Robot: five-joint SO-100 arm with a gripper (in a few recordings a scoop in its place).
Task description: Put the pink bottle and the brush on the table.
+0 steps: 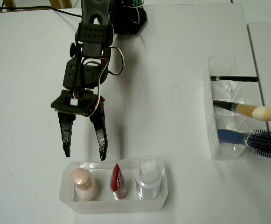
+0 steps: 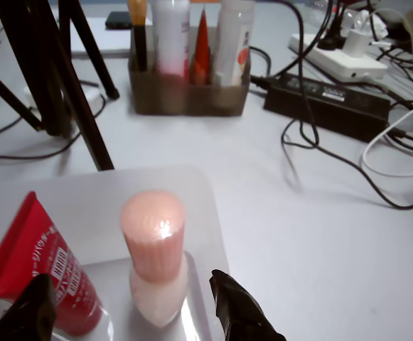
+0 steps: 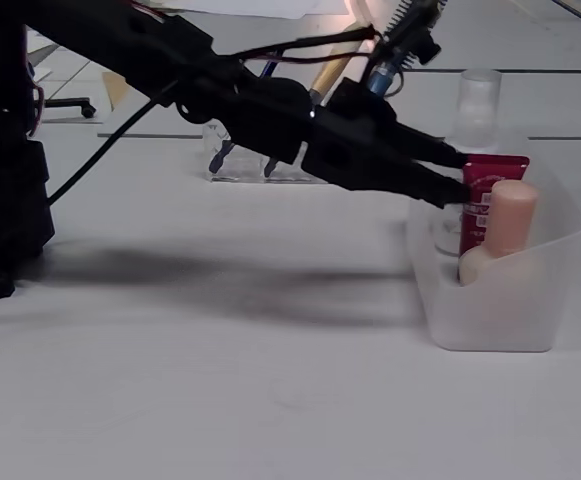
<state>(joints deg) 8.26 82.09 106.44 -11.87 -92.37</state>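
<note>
Wrist view: gripper spread wide and empty, fingers either side of the pink bottle, upright in a clear tray beside a red sachet; brush lies in the far organizer

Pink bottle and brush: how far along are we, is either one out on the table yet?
Nothing is done yet. The pink bottle stands in its clear tray beside the red sachet. In hand: the open gripper hovers at the tray's edge, lined up on the bottle, holding nothing. Left: lift the bottle onto the table, then take the brush from the clear holder, where it lies between the black pencil and blue hairbrush.
</note>
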